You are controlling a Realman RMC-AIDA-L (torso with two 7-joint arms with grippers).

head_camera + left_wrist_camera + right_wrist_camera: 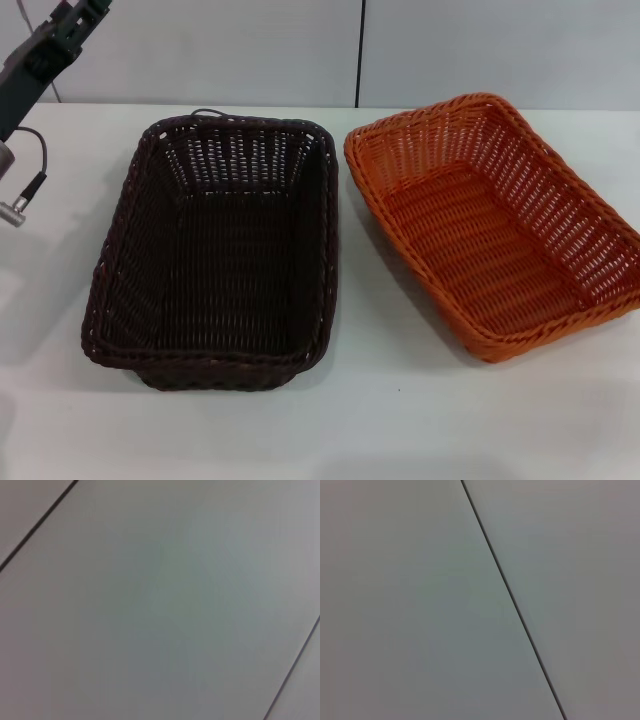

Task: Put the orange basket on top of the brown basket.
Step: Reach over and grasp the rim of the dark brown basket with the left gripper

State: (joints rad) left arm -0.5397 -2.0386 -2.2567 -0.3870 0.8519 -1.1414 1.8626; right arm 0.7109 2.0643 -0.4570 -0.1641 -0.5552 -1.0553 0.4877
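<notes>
Orange basket [497, 225] sits upright on the white table [400, 420], angled, just right of the brown basket [218, 255]; their near rims almost touch. Both are hollow side up. Left arm [35, 55] is raised at the table's far left, with a cable [30, 185] hanging; its gripper's state cannot be told. Wrist views show only pale panels.

The brown basket [215, 255] sits just left of the orange basket [500, 220].
</notes>
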